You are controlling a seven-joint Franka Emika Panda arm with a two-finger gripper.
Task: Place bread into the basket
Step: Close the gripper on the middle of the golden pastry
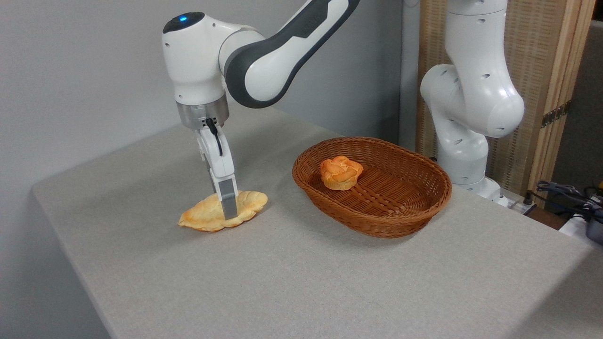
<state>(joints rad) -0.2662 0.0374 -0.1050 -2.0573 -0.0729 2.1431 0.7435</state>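
Camera view: fixed, from the table's front.
Bread (207, 214): flat on the table (301, 273), left of the basket (400, 212).
Gripper (229, 212): lowered at the bread's middle; cannot tell whether the fingers are clamped.
Basket: holds a round orange bun (341, 172).

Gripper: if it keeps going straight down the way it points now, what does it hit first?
The bread. The gripper points straight down with its fingertip already at the pastry's middle, seemingly touching it. Below that is only the table. The second finger is hidden, so I cannot tell jaw state.
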